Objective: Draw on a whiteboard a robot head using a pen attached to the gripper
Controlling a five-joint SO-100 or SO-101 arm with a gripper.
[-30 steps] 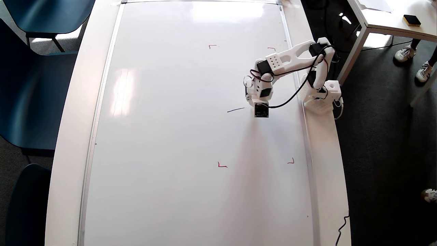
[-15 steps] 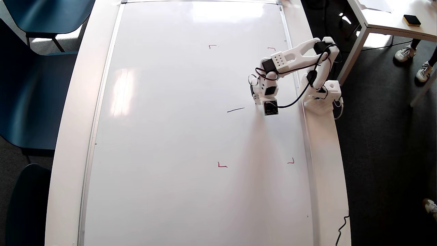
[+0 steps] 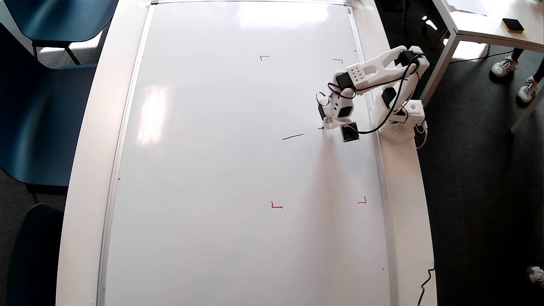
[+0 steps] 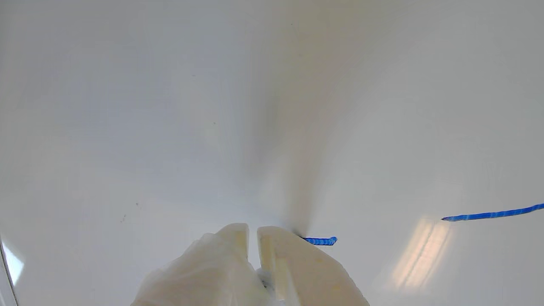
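Keep the gripper [image 4: 252, 231] low on the whiteboard [image 3: 212, 170] and travel at an even pace, so that the short blue dash [image 4: 321, 241] beside the tips grows as one unbroken line. Hold downward pressure constant; judged from the gap between this dash and the longer blue stroke [image 3: 293, 137], a lift or a skip leaves a break. Avoid twisting the wrist mid-stroke, as wobble is likely to show on so glossy a surface.

Jaws nearly closed in the wrist view, with only a narrow slit between the tips. Pen itself not distinguishable in either view; whether anything is clamped between the jaws, cannot tell from these pictures.

Drawing barely begun: only the two marks, both inside the area bounded by the four red corner marks [image 3: 276, 205], toward the right side in the overhead view. Longer stroke well apart from the tips, lying almost level across the overhead view, right end slightly higher. Short dash on roughly the same axis, starting at the right jaw tip.
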